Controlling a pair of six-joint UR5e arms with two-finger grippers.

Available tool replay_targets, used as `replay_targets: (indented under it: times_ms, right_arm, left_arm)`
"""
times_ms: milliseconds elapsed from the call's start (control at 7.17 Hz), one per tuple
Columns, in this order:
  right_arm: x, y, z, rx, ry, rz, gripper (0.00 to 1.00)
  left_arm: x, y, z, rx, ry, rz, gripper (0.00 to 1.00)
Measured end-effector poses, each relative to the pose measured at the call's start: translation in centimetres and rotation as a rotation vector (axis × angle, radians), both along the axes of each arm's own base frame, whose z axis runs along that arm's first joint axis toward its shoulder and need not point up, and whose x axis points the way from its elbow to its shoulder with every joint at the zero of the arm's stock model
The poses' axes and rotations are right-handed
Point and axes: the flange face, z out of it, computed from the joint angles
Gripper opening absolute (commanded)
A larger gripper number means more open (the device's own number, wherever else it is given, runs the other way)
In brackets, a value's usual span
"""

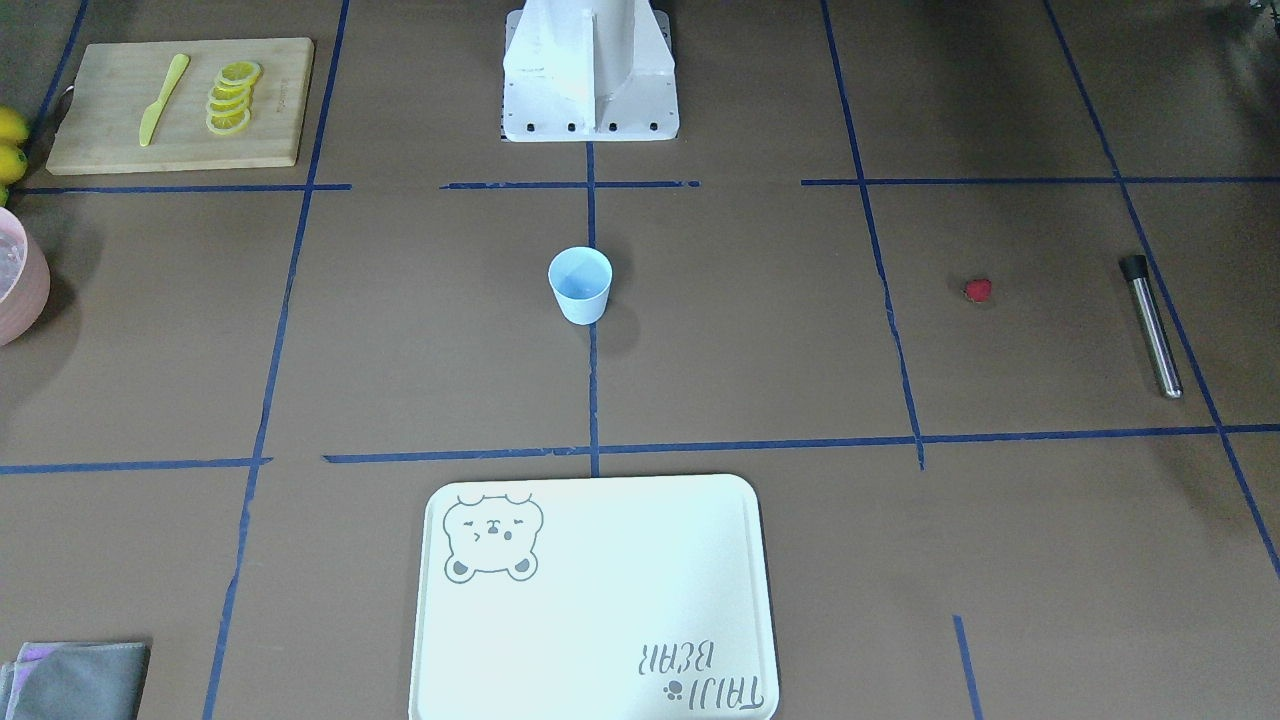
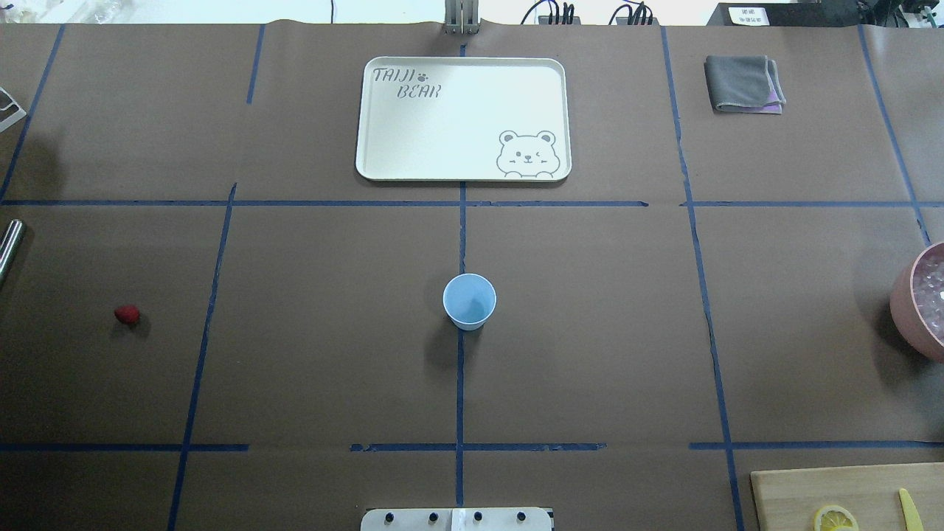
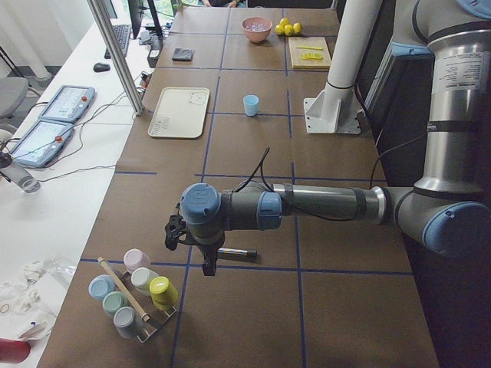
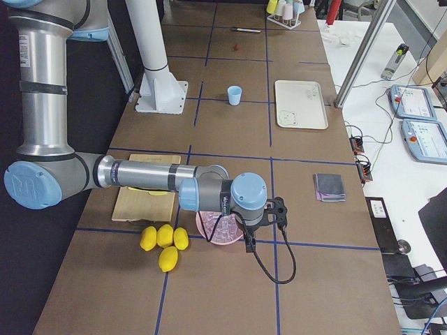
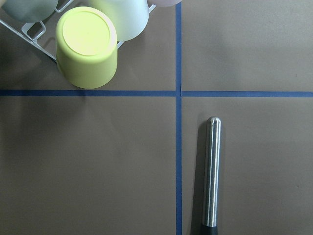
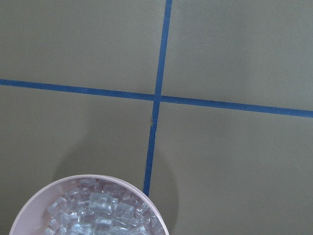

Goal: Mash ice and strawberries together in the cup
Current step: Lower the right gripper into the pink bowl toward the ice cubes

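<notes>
The pale blue cup (image 2: 469, 301) stands upright at the table's middle and looks empty inside; it also shows in the front view (image 1: 580, 285). The red strawberry (image 2: 127, 315) lies alone far to its left. The ice (image 6: 98, 210) fills a pink bowl (image 2: 911, 310) at the right edge. My left gripper (image 3: 205, 263) hangs over a steel rod with a black end (image 5: 212, 171); I cannot tell if it is open. My right gripper (image 4: 248, 243) hangs beside the pink bowl (image 4: 209, 234); I cannot tell its state either.
A white bear tray (image 2: 457, 118) lies beyond the cup. A cutting board (image 1: 100, 140) holds lemon slices (image 1: 232, 98) and a yellow knife (image 1: 163, 98). Whole lemons (image 4: 164, 241), a grey cloth (image 2: 741, 85) and a rack of cups (image 3: 134, 295) stand at the table's ends.
</notes>
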Motion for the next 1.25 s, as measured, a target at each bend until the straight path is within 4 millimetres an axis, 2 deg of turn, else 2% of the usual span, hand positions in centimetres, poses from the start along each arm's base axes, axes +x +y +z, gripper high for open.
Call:
replay_targets:
  times_ms: [976,1255]
  right_arm:
    - [0.0,-0.5,-0.9,0.013,0.000,0.002,1.00]
    - [-0.7,-0.8,-1.8,0.028,0.001,-0.009,0.99]
  left_arm:
    - [0.0,-0.5,-0.6,0.007,-0.001,-0.005,1.00]
    - [0.0,-0.6,-0.6,0.007,0.000,-0.004,1.00]
